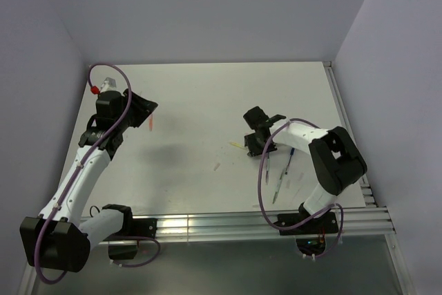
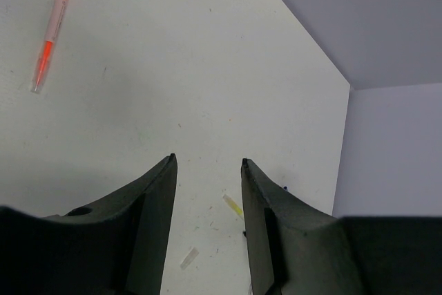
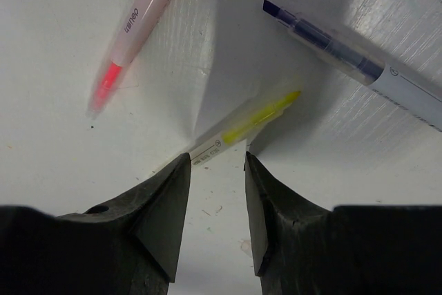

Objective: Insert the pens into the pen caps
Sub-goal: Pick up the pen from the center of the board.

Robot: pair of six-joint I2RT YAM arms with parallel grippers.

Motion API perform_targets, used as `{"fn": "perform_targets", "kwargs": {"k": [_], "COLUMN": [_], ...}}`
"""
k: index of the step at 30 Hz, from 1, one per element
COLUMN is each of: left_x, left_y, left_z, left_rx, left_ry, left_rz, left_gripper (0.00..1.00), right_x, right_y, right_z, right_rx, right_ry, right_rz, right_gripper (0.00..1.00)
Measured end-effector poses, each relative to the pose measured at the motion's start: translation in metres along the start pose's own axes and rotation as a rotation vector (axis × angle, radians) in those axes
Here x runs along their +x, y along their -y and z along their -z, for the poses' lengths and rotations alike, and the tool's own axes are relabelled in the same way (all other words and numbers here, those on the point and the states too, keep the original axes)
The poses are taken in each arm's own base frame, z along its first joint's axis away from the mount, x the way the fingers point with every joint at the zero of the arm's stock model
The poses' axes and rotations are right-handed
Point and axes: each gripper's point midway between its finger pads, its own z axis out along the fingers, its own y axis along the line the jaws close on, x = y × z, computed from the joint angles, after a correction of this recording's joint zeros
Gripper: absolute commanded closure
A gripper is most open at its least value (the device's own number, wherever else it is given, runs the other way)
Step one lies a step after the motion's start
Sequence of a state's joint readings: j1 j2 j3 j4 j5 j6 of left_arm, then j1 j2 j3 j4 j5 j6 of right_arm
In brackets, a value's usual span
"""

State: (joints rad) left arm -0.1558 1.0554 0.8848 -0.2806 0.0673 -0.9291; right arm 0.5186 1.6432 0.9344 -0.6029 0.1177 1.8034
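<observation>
White tabletop (image 1: 207, 94) stands between pale walls (image 1: 207, 12). My right tool (image 3: 217, 156) is released and empty, its tips just before the yellow pen (image 3: 252, 121). The pink pen (image 3: 135, 32) and the blue pen (image 3: 345, 56) lie near. My left tool (image 2: 208, 160) is also released, with the orange pen (image 2: 52, 29) well apart.

Inside a robotics lab test cell: white table (image 1: 200, 101) boxed by plain pale walls (image 1: 207, 5), left arm (image 1: 72, 177) and right arm (image 1: 331, 164) mounted at aluminium rails (image 1: 228, 226).
</observation>
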Motion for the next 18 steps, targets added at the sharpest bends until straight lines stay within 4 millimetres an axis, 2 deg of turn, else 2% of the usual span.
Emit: {"fn": "perform_targets", "kwargs": {"k": [14,18], "left_x": [0.0011,-0.0001], "left_y": [-0.0002,-0.0032], "left_z": [-0.0011,-0.0023], "left_rx": [0.006,-0.002], "left_ry": [-0.009,-0.009], "left_rz": [0.003,0.007], "left_gripper": [0.53,0.53], "right_x": [0.001,0.0033], "right_y": [-0.0009,-0.0029], "right_z": [-0.006,-0.0075], "right_rx": [0.055,0.084], "right_ry": [-0.018,-0.026], "right_rz": [-0.015,-0.002], "right_gripper": [0.6,0.68]}}
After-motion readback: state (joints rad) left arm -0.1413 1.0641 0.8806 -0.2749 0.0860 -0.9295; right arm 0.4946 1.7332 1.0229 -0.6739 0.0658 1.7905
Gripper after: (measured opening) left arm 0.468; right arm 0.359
